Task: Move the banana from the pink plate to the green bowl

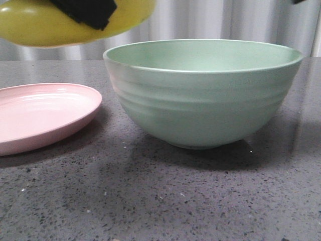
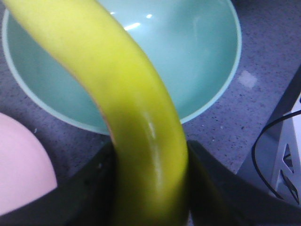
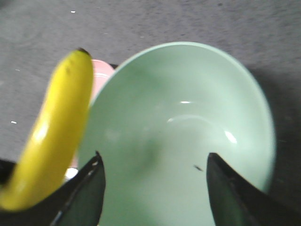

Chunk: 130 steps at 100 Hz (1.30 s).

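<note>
one speckled grey table (image 1: 200, 201), pale curtain (image 1: 210, 20)

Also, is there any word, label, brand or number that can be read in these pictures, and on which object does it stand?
None: no readable text in any view.
The banana, the green bowl and the pink plate are all plain.
The pale patch on the table beside the bowl is blank or too blurred to read.

I count one smooth, bright yellow curved banana (image 1: 60, 25), one shallow round pale pink plate (image 1: 40, 118), one deep, ridged pale mint-green bowl (image 1: 203, 95), and my two dark grippers, left (image 2: 150, 188) and right (image 3: 155, 188).
</note>
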Each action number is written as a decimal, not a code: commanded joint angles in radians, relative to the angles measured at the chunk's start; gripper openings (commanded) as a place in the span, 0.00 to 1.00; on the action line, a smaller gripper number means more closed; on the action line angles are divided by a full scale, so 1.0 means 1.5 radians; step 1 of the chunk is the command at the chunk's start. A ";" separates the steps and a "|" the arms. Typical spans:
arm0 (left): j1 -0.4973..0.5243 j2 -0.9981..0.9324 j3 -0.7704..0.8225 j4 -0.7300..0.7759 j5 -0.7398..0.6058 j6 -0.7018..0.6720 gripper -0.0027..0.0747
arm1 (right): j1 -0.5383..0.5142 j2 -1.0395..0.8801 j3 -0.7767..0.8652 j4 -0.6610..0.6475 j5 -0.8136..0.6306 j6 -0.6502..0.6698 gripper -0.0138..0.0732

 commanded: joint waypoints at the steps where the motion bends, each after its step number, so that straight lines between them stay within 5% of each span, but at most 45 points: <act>1: -0.024 -0.015 -0.024 -0.019 -0.056 0.004 0.26 | 0.021 0.029 -0.039 0.065 -0.047 -0.014 0.62; 35: -0.068 -0.006 -0.024 -0.021 -0.099 0.004 0.26 | 0.112 0.099 -0.074 0.125 -0.115 -0.014 0.62; 77: -0.069 0.011 -0.024 -0.040 -0.101 0.004 0.26 | 0.124 0.120 -0.077 0.127 -0.132 -0.014 0.61; 111: -0.069 0.011 -0.024 -0.045 -0.110 0.039 0.28 | 0.124 0.125 -0.077 0.118 -0.135 -0.015 0.27; 130: -0.069 0.011 -0.024 -0.043 -0.115 0.053 0.46 | 0.124 0.125 -0.077 0.108 -0.135 -0.015 0.13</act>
